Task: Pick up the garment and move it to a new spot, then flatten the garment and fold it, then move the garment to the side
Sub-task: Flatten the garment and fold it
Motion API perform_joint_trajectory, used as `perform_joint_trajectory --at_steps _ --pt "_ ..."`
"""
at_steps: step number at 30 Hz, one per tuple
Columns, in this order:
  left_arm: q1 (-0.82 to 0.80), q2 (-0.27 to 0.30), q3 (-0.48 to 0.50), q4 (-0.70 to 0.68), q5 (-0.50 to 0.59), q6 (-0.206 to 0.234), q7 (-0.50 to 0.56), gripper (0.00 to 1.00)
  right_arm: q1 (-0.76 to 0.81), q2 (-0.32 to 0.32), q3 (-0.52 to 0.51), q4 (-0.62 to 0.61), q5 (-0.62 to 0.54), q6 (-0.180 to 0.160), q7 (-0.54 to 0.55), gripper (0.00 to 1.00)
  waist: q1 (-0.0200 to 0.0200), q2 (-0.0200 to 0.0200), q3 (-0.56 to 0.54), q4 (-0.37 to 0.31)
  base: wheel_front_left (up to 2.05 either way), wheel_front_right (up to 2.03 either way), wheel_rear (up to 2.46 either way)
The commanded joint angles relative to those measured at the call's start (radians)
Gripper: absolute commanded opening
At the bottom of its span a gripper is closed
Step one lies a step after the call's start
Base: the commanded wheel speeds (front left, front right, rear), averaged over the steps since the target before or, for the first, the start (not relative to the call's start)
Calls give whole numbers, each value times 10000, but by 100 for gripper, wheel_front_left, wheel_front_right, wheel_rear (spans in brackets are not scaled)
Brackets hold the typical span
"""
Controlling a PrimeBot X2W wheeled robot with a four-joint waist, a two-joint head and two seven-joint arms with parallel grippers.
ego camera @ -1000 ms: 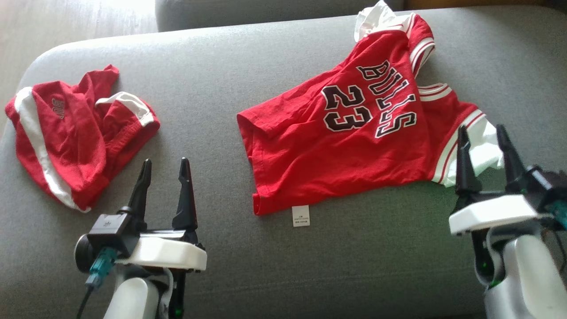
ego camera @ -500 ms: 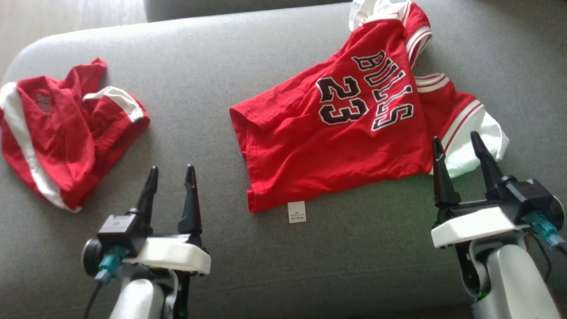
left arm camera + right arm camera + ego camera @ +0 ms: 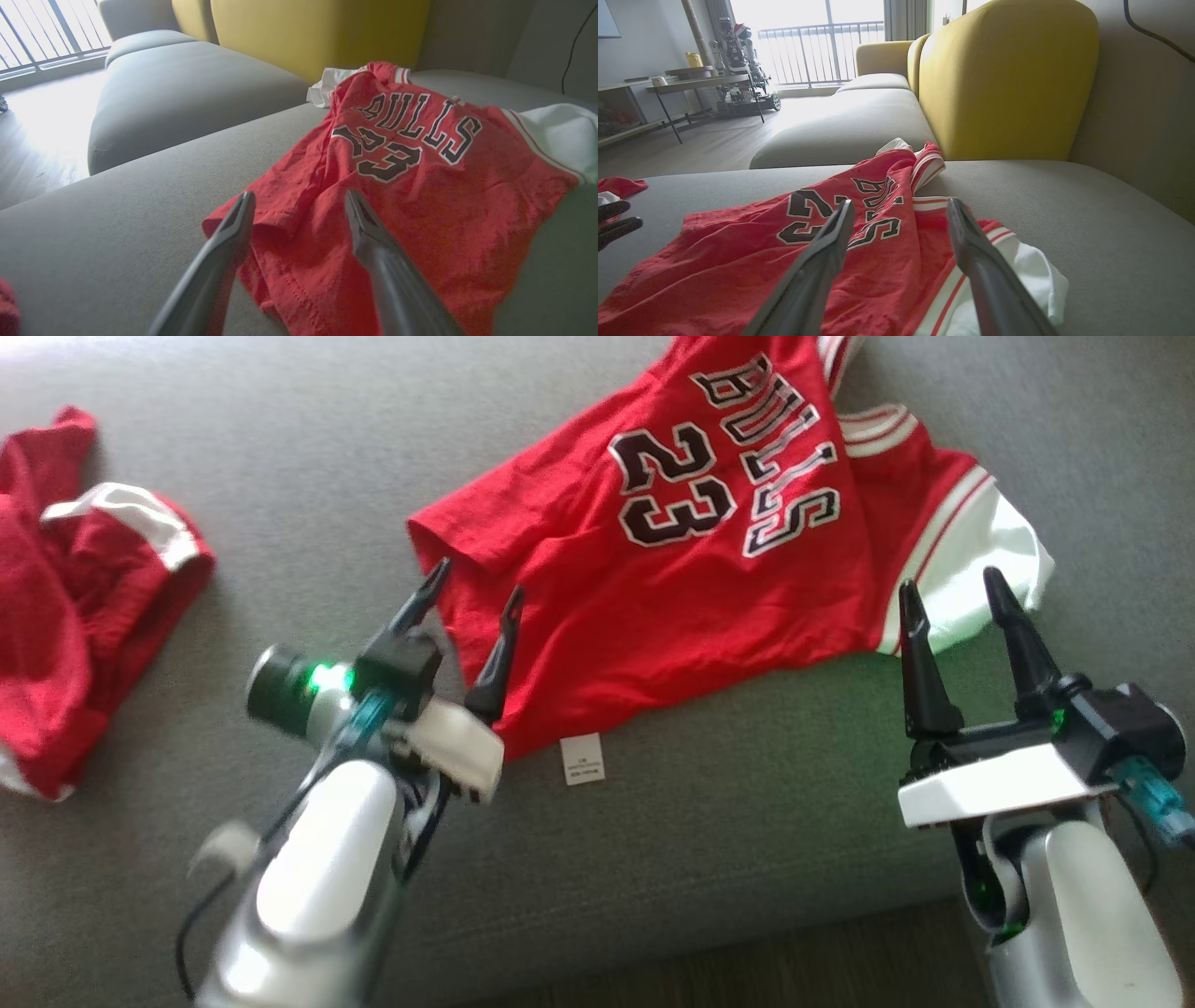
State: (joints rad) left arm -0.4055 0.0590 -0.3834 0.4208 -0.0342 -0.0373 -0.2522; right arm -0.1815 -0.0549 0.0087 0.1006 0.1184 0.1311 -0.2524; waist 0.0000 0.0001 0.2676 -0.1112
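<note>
The garment, a red jersey with "BULLS 23" in black and white-trimmed sleeves, lies spread and a little wrinkled on the grey sofa seat. My left gripper is open, its fingers at the jersey's far left hem corner just above the cloth; in the left wrist view the left gripper frames that rumpled corner of the jersey. My right gripper stands open at the white sleeve on the jersey's right side, and in the right wrist view the right gripper hangs over the jersey. Neither holds anything.
Crumpled red shorts with white stripes lie at the seat's far left. A white care label sticks out of the jersey's near hem. A yellow backrest rises behind the seat. The seat's front edge and the floor run along the bottom.
The head camera has shifted, sliding the whole picture up and left. My left arm has reached forward and right to the jersey's hem corner. The right gripper has barely moved.
</note>
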Motion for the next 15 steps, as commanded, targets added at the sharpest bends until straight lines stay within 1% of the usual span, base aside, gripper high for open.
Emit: perform_joint_trajectory --at_steps 1,3,6,15 --pt "-839 238 109 245 285 -64 273 100 -329 47 287 -414 127 -4 -93 100 0 -1 298 -288 0 0 0" --pt "-1349 320 -30 781 519 -78 540 100 -373 47 337 -430 179 -4 -93 100 0 -1 413 -398 0 0 0" --pt "-1914 400 -53 1458 682 29 812 100 -413 47 408 -423 226 -4 -93 100 0 -1 536 -554 0 0 0" --pt "-2800 625 -90 2766 890 275 977 100 -477 47 395 -415 290 -4 -93 100 0 -1 792 -759 0 0 0"
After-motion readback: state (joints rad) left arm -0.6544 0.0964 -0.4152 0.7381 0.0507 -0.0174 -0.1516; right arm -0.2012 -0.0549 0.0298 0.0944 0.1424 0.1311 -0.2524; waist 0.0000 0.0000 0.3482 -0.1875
